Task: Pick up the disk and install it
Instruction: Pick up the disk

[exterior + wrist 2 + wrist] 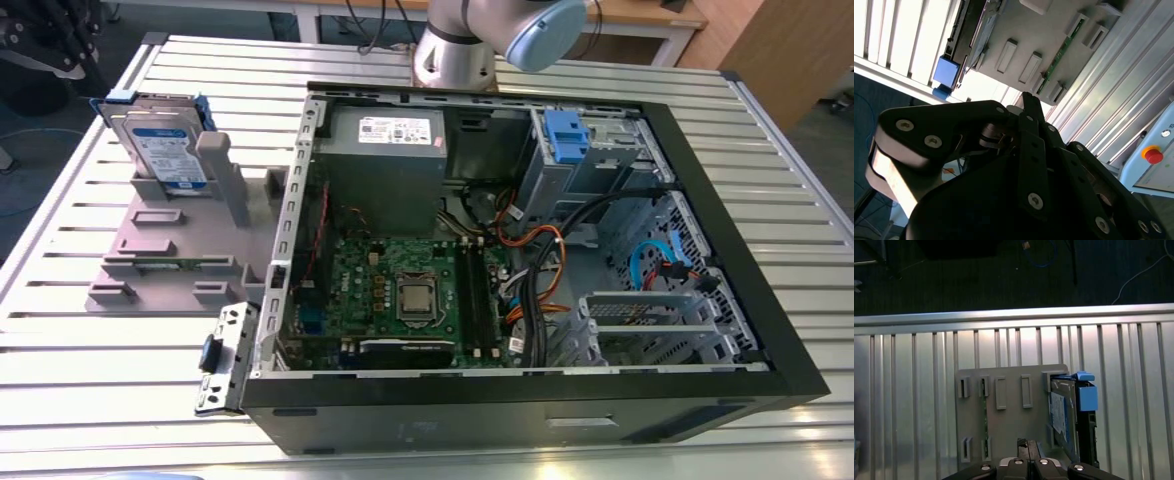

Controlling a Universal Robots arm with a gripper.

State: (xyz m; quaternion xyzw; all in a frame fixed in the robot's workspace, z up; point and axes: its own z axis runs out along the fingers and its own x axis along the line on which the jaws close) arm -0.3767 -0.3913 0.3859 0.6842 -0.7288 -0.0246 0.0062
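Exterior view shows the disk (163, 140) standing on edge in a slot at the far end of a grey plastic fixture (160, 250), which lies on the slatted metal worktop (80, 380) towards the exterior view's left. Just beside the fixture, on the exterior view's right, sits an open computer case (721, 230) with its side panel off, so the motherboard (400, 290), the grey power supply (384, 150) and a blue drive bracket (566, 135) in the upper bay are exposed. A pale blue arm joint (541, 30) rises behind the case. In the first wrist view the end effector (1027, 445) hangs over the fixture (1009, 415), near the disk (1060, 415) but apart from it; the drive's label faces the fixture's empty slots and its blue frame lies on the outer side. The black fingertips appear pressed together with nothing between them, though little of them shows. In the second wrist view the end effector (1028, 100) points at the fixture (1054, 35), with the disk (978, 37) seen edge-on at its end.
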